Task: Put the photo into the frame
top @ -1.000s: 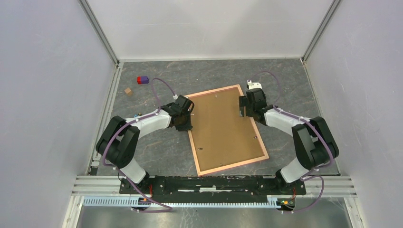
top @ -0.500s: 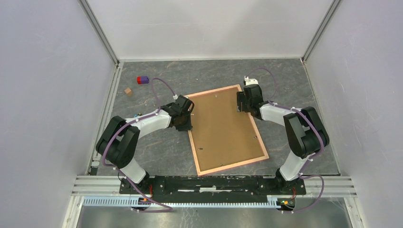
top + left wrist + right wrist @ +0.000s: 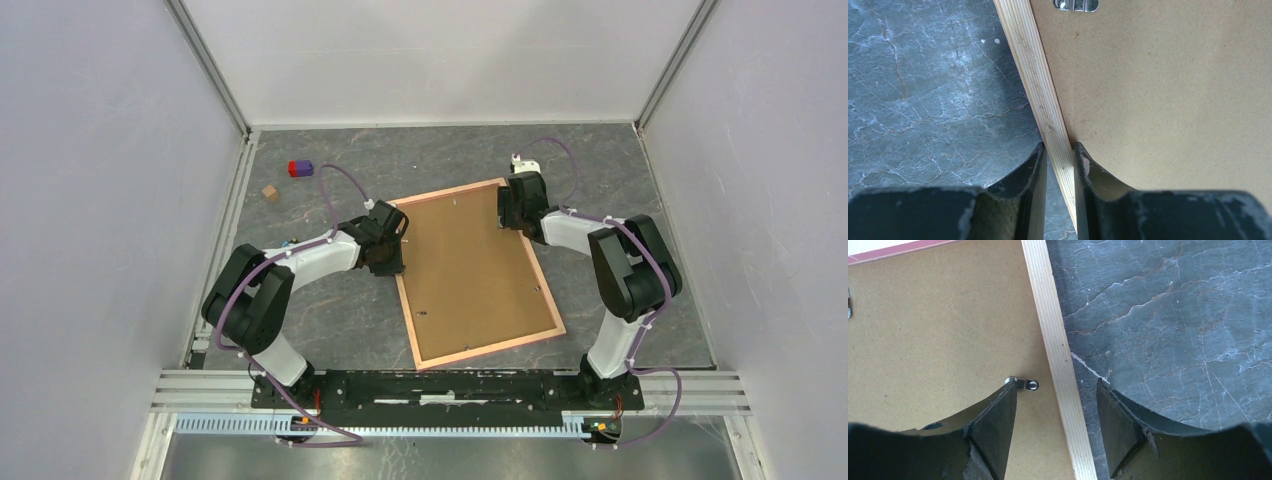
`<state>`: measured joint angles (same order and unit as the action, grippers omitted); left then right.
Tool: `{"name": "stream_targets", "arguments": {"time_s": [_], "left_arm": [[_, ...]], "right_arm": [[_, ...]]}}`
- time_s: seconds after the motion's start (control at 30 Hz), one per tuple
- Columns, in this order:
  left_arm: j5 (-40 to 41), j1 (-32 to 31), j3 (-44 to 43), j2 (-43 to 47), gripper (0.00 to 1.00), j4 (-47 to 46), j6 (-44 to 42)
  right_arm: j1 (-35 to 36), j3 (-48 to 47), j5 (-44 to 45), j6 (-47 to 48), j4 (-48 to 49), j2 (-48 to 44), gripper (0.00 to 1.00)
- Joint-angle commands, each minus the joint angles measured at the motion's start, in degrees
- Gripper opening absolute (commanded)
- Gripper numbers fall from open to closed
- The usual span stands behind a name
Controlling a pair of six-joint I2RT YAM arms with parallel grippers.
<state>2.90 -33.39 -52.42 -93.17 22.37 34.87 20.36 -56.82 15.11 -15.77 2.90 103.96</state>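
Frame [image 3: 489,347] lies face-down mid-worktop [image 3: 440,160], long axis roughly 11-to-5 o'clock, brown backing board [image 3: 470,265] seated inside. Left fingers [image 3: 1034,175] pinch its 9 o'clock rail. Right fingers [image 3: 998,425], spread wide, straddle 3 o'clock rail near far corner, turn clip [image 3: 1023,383] just inside. Photo not in view.

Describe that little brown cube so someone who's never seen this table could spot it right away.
Look at the table's far left corner, left of the frame. Two small blocks lie there. The cube is the nearer, plain tan one, unlike the red and purple block just behind it.
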Motion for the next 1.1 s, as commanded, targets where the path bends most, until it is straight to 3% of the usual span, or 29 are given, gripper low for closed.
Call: {"name": "stream_targets", "arguments": {"time_s": [0.0, 0.4, 1.07], "left_arm": [[0.60, 0.03, 0.92, 0.61, 0.02, -0.77, -3.01], [0.62, 0.05, 1.01, 0.77, 0.02, -0.93, -2.98], [0.69, 0.08, 1.10, 0.88, 0.02, -1.04, -2.97]], "right_arm": [[-0.30, -1.75, 2.61, -0.66, -0.59, 2.00, 0.64], [-0.17, -3.44, 2.70, -5.17, -6.64, 5.10, 0.52], [0.45, -5.89, -1.50, -10.71, -17.70, 4.82, 0.42]]}}
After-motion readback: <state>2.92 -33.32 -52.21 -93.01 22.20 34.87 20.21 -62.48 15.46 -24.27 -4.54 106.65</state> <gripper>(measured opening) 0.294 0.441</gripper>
